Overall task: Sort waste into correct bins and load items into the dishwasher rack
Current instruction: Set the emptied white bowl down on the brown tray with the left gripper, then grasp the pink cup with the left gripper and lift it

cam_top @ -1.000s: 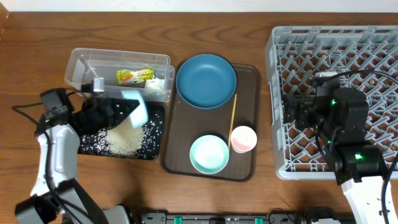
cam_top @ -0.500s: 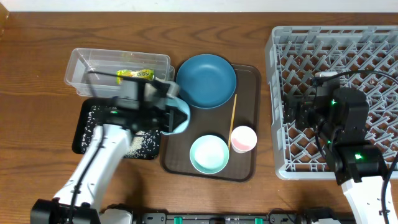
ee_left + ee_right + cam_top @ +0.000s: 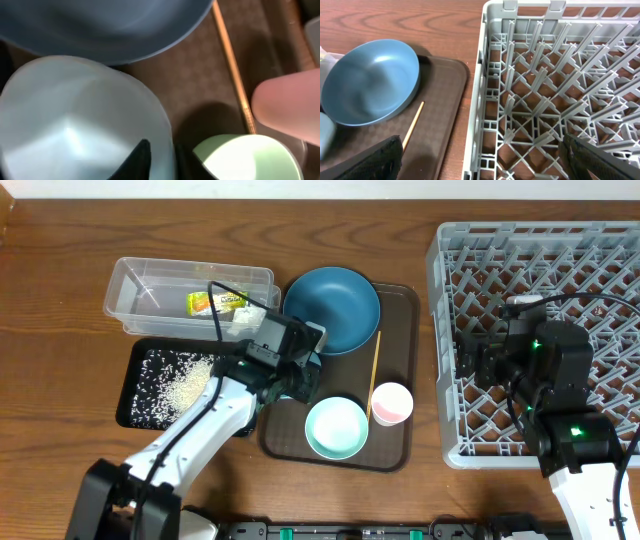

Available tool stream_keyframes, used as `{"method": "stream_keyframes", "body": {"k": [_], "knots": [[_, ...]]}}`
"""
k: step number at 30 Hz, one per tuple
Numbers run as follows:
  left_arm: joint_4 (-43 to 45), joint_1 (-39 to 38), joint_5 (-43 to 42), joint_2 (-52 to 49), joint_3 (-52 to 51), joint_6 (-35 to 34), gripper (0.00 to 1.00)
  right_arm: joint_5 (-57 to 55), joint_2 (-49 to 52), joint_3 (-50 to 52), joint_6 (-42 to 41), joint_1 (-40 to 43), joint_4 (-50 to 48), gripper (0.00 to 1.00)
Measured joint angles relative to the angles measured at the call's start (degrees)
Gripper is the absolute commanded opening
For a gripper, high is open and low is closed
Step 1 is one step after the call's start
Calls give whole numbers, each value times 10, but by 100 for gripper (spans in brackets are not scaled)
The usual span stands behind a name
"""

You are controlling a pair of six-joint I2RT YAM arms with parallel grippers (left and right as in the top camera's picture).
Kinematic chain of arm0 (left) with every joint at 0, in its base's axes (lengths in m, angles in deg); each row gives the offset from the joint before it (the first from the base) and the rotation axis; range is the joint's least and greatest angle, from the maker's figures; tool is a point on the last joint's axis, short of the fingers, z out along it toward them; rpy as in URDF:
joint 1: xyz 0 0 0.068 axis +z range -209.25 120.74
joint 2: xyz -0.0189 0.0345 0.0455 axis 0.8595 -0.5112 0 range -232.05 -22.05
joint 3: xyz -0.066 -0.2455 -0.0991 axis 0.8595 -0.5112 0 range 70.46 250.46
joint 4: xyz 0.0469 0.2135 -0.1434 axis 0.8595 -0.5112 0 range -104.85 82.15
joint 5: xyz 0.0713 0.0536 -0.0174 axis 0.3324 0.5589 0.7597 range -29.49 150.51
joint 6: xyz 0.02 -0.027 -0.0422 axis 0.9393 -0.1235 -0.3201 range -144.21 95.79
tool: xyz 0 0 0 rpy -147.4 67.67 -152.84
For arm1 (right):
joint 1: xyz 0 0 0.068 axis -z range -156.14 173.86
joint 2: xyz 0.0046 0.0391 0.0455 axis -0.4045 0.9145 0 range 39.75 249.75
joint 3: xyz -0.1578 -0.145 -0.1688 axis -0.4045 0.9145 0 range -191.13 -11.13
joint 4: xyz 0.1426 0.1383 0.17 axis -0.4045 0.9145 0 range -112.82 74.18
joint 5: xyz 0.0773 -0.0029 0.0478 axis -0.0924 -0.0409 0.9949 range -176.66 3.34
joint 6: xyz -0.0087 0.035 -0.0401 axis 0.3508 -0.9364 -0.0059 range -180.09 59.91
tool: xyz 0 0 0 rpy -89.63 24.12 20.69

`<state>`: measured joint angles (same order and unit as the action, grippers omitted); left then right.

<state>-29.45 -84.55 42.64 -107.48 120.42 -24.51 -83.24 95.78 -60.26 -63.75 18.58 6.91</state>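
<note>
At the lower edge of the brown serving tray (image 3: 290,430) sits the mint bowl (image 3: 336,428), empty and upright, with the pink-white cup (image 3: 390,403) just beside it to the right. Above the mint bowl, over the tray's upper left part, the left hand (image 3: 161,157) is letting go of the white-blue bowl (image 3: 75,125). In the left wrist view one dark finger lies inside the rim and the other outside it, and the bowl fills the lower left of that frame. The thin wooden stick (image 3: 375,370) lies on the tray, running from the cup up toward the dark blue plate (image 3: 332,310), which rests on the tray's upper end. Left of the tray, the shallow black tray (image 3: 135,395) holds a heap of white rice (image 3: 185,385) with loose grains scattered around it. Behind it on the desk (image 3: 60,260) stands the clear plastic tub (image 3: 150,295), with the yellow-green wrapper (image 3: 215,302) and the white tissue (image 3: 250,318) inside. At the right of the frame the right hand (image 3: 478,360) hangs over the left part of the grey dishwasher rack (image 3: 600,270), its fingers spread wide and holding nothing.
</note>
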Motion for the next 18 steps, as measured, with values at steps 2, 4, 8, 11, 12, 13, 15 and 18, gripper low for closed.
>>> {"method": "stream_keyframes", "body": {"k": [2,4,8,11,12,13,15,18], "knots": [[5,0,5,-2,0,-5,38,0,0,0,0,0,0,99],[10,0,9,-1,0,-10,43,0,0,0,0,0,0,99],[9,0,11,7,1,-18,44,0,0,0,0,0,0,99],[18,0,-16,27,9,-26,45,0,0,0,0,0,0,99],[28,0,-29,34,12,-28,48,0,0,0,0,0,0,99],[41,0,-45,41,16,-30,50,0,0,0,0,0,0,99],[58,-3,-69,50,25,-38,55,0,0,0,0,0,0,99],[63,-17,-87,53,32,-48,57,0,0,0,0,0,0,99]]}}
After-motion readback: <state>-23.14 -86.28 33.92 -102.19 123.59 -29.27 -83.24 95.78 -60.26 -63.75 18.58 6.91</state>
